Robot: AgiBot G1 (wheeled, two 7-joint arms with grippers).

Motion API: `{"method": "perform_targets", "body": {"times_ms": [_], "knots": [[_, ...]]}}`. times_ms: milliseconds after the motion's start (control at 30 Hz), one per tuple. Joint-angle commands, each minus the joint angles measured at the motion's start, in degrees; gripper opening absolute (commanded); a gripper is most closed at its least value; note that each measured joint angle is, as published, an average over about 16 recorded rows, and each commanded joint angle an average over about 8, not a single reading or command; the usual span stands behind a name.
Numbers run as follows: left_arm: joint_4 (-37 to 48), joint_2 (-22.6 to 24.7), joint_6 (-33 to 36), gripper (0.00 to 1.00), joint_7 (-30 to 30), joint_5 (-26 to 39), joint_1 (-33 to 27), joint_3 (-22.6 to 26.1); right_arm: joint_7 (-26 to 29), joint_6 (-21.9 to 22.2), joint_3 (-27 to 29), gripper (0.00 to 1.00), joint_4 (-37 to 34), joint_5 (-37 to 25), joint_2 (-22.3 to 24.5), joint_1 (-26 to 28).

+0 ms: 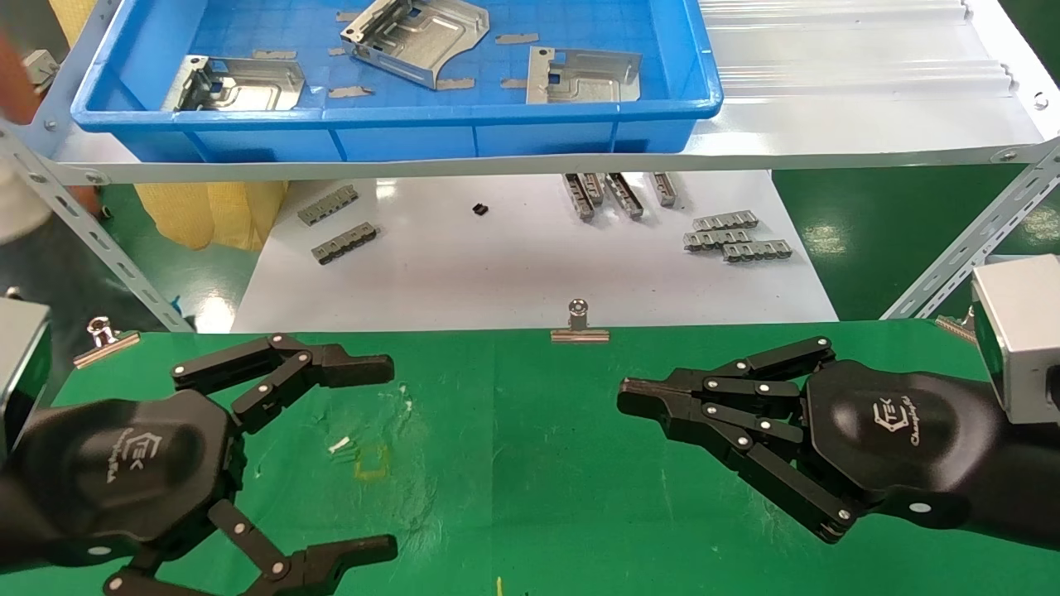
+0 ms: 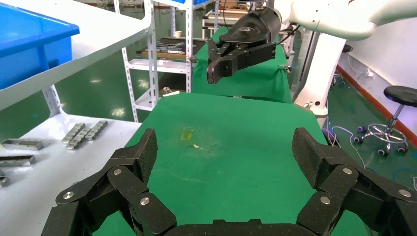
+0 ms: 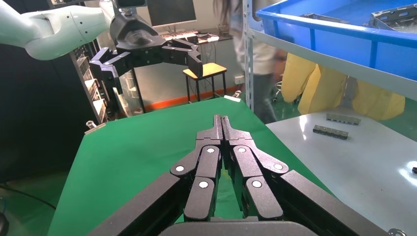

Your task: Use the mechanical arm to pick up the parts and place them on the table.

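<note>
Three silvery parts (image 1: 236, 84) (image 1: 418, 37) (image 1: 584, 76) lie in the blue tray (image 1: 397, 112) on the raised shelf at the back. Both grippers hover over the green table (image 1: 513, 463), at about the tray's height. At the near left, my left gripper (image 1: 385, 459) (image 2: 226, 152) is open wide, with only green cloth between its fingers. My right gripper (image 1: 629, 397) (image 3: 221, 123) at the right is shut, fingertips pressed together on nothing and pointing toward the left one. Each wrist view shows the other arm's gripper farther off.
A white tabletop (image 1: 530, 265) below the shelf carries grey comb-like strips (image 1: 327, 205) (image 1: 737, 236). A silver binder clip (image 1: 580, 327) holds the cloth's far edge. Slanted shelf struts (image 1: 969, 248) stand at both sides. A person moves in the background (image 3: 265, 88).
</note>
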Motion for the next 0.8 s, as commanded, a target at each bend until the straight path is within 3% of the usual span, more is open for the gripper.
{"method": "perform_targets", "body": {"times_ms": [33, 167, 433, 467, 633, 800], "knots": [[0.0, 0.0, 0.0, 1.00, 0.0, 0.0, 0.0, 0.0, 0.0, 0.0, 0.0, 0.00, 0.0, 0.0, 0.0, 0.0], [0.0, 0.0, 0.0, 1.00, 0.0, 0.0, 0.0, 0.0, 0.0, 0.0, 0.0, 0.03, 0.0, 0.0, 0.0, 0.0], [-0.7, 0.9, -1.0, 1.00, -0.7, 1.6, -3.7, 0.3, 0.0, 0.0, 0.0, 0.96, 0.0, 0.0, 0.0, 0.0], [-0.5, 1.1, -1.2, 1.00, -0.8, 2.0, -4.8, 0.4, 0.0, 0.0, 0.0, 1.00, 0.0, 0.0, 0.0, 0.0], [3.0, 3.4, -2.0, 1.00, -1.1, 5.6, -12.6, 1.3, 0.0, 0.0, 0.0, 1.00, 0.0, 0.0, 0.0, 0.0], [12.1, 8.1, -3.1, 1.00, -0.5, 11.5, -23.7, 3.6, 0.0, 0.0, 0.0, 1.00, 0.0, 0.0, 0.0, 0.0]]}}
